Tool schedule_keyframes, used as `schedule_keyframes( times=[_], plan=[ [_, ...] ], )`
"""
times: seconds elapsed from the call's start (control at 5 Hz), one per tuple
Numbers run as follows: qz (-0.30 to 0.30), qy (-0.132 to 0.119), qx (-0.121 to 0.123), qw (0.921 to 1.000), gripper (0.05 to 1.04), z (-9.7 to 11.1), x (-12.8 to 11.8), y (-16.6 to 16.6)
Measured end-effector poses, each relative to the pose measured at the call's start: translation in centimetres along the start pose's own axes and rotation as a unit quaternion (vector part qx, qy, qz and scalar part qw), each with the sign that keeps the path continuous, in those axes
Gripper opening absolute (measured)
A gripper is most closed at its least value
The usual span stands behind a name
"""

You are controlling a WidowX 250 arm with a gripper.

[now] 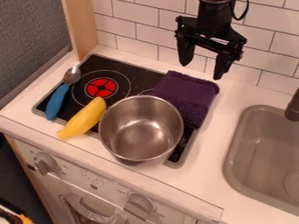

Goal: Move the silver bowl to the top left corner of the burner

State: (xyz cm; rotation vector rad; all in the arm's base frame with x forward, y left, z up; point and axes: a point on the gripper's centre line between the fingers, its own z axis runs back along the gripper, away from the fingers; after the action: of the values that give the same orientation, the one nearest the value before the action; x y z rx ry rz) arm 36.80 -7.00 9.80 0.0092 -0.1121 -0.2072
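Observation:
The black gripper (201, 65) hangs at the upper right, in front of the tiled wall, above and behind the purple cloth. Its two fingers are spread apart, with nothing between them. The silver bowl (140, 128), deep and shiny, stands upright and empty on the front right part of the black burner (115, 64), reaching over its front edge. Part of the burner is hidden under the bowl and cloth.
A folded purple cloth (186, 96) lies behind and right of the bowl. Left of the bowl is a yellow banana-like object (83, 118); a blue-handled spoon (57, 101) lies along the burner's left side. The sink (262, 153) is at the right.

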Motion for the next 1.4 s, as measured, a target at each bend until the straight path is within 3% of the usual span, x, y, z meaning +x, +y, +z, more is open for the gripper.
schedule_keyframes(
  times=[0.2,0.4,0.6,0.8,1.0,1.2,1.4],
  plan=[
    [-0.003,0.021,0.002,0.9998,1.001,-1.4,-0.8,0.0],
    [-0.039,0.027,0.016,0.9987,1.001,-0.4,-4.3,-0.7],
    [-0.056,-0.007,0.010,0.9984,1.001,1.8,-7.2,-1.0],
    [-0.064,-0.014,0.010,0.9978,1.001,2.2,-9.7,-1.5],
    [-0.062,0.004,0.006,0.9981,1.001,-0.1,-11.2,-1.7],
    [-0.088,0.037,0.005,0.9954,1.001,-3.6,-12.4,-4.1],
    [-0.094,0.042,0.016,0.9946,1.001,-5.0,-13.0,-5.1]
  ],
)
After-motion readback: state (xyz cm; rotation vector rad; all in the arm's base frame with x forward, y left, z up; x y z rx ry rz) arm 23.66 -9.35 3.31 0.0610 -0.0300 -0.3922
